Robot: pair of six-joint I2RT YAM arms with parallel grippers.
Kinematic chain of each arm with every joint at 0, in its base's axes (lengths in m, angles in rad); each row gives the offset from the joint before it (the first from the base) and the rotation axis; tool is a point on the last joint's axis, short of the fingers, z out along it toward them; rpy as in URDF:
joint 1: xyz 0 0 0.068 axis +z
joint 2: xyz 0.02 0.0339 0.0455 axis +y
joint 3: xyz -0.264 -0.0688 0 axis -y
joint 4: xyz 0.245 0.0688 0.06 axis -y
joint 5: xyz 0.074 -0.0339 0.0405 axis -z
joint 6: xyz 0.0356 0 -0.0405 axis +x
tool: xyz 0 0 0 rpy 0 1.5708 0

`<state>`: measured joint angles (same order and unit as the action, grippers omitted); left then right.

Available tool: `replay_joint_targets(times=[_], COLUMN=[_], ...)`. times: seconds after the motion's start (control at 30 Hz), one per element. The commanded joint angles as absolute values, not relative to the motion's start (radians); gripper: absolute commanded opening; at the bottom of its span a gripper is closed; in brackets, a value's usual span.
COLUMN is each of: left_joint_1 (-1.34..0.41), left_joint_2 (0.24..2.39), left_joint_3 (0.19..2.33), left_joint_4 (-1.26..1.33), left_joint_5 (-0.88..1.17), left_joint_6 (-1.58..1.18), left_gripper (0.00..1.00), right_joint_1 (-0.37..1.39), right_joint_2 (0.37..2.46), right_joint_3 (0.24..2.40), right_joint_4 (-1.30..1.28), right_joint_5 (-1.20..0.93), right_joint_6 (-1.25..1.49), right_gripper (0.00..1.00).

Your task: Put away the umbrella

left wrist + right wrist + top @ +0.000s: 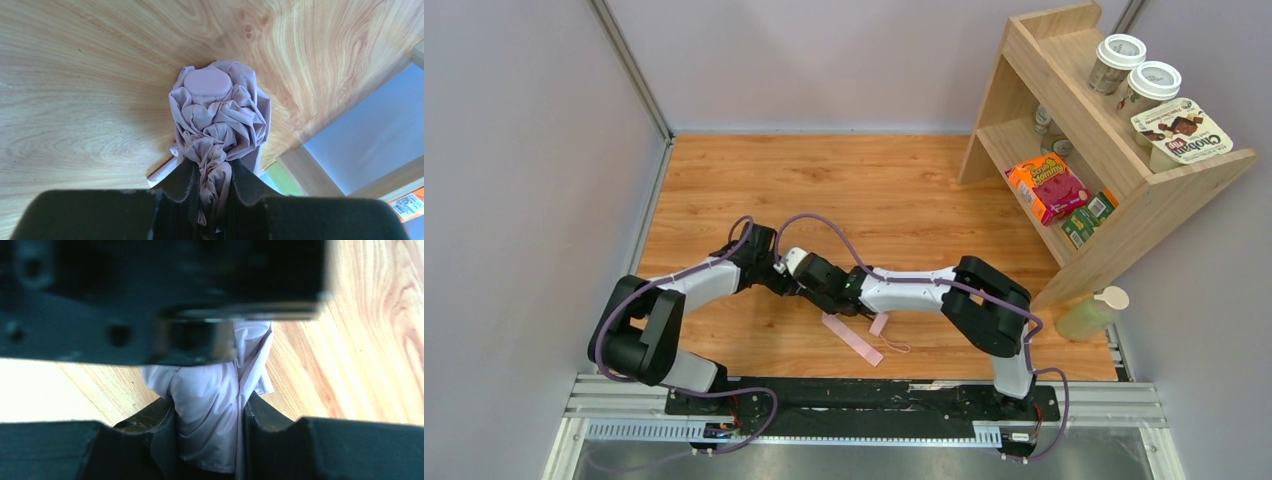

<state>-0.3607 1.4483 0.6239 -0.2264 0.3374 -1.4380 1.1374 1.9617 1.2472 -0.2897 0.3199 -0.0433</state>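
Left gripper [212, 175] and right gripper [209, 412] are both pinching the bunched pink umbrella [215, 115], left jaws nearly closed, right jaws partly open, over the wooden table's [75, 75] middle.

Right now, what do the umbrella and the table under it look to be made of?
The umbrella: thin pale pink cloth, matte, by its soft crumpled folds; its round end cap looks like smooth plastic. The table: wood or wood-look laminate, faint sheen, with grain lines and knots showing.
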Motion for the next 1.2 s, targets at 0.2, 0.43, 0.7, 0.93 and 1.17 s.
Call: replay_joint_targets(times=[0.2,0.43,0.7,0.93,1.17], left_joint_1=[-0.359,-0.353,-0.371,-0.413,-0.423], left_joint_2=[1.367,1.268,1.335,1.426,1.479], left_joint_3=[0.536,0.502,0.532,0.535,0.466], left_joint_4=[-0.181,-0.103,-0.251,-0.298,-0.239], left_joint_5=[0.218,0.225,0.161,0.104,0.089], left_joint_6=[-1.23,-1.2,-1.16,-1.147,-1.177], left_gripper=[0.75,0.76,0.77,0.76,0.27], right_joint_1=[0.977,0.89,0.812,0.781,0.804], right_joint_2=[2.071,2.048,2.098,2.144,2.092], right_joint_3=[1.025,1.015,1.136,1.222,1.23], right_joint_4=[-0.27,-0.21,-0.267,-0.347,-0.4], right_joint_5=[-0.257,-0.484,-0.725,-0.811,-0.669], right_joint_6=[0.083,0.123,0.138,0.132,0.123], right_gripper=[0.0,0.0,0.0,0.0,0.0])
